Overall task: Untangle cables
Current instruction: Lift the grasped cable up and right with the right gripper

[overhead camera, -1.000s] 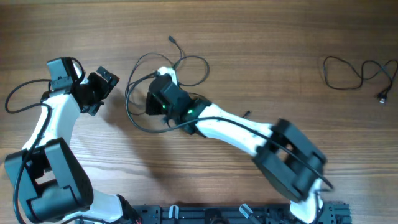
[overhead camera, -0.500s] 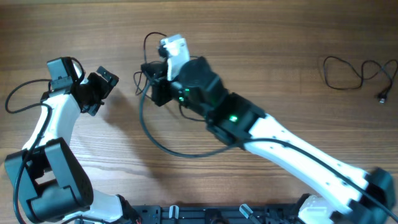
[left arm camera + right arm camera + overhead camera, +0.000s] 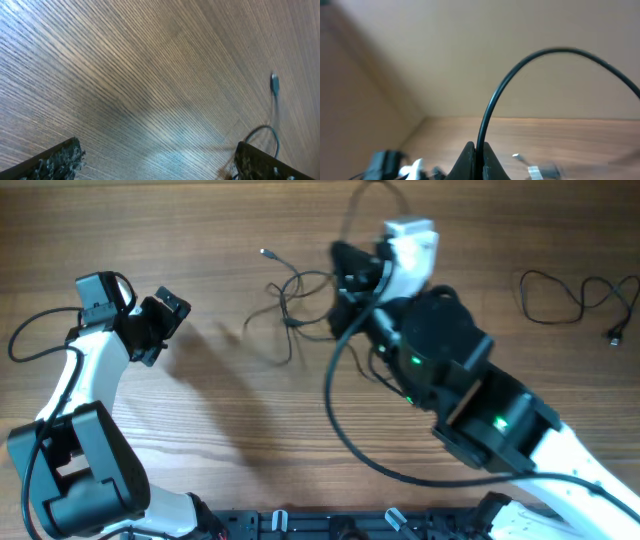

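**Q:** Two grippers are listed. What is the state of each?

**A:** The left gripper rests at 9 o'clock on the overhead view. Its fingers stand wide apart with nothing between them. The right gripper is near 12 o'clock, with its fingers pressed together on a black cable. That cable arcs up and away from the fingertips.

**Q:** Where are the cables?

**A:** The tangled cables lie just left of the right gripper, between the two arms and nearer the right one. One small plug sticks out of the bundle toward 11 o'clock. The left wrist camera sees the same plug at its 3 o'clock edge. A separate cable lies loosely coiled at 2 o'clock, well apart from the bundle.

**Q:** Does the clamped cable belong to the bundle?

**A:** That cannot be told, because the right arm covers the junction.

**Q:** What are the surface and the room like?

**A:** The table is brown wood with fine grain running lengthwise. A soft shadow lies beside the left gripper. The right wrist camera looks level across the tabletop to a plain beige wall. That view is blurred.
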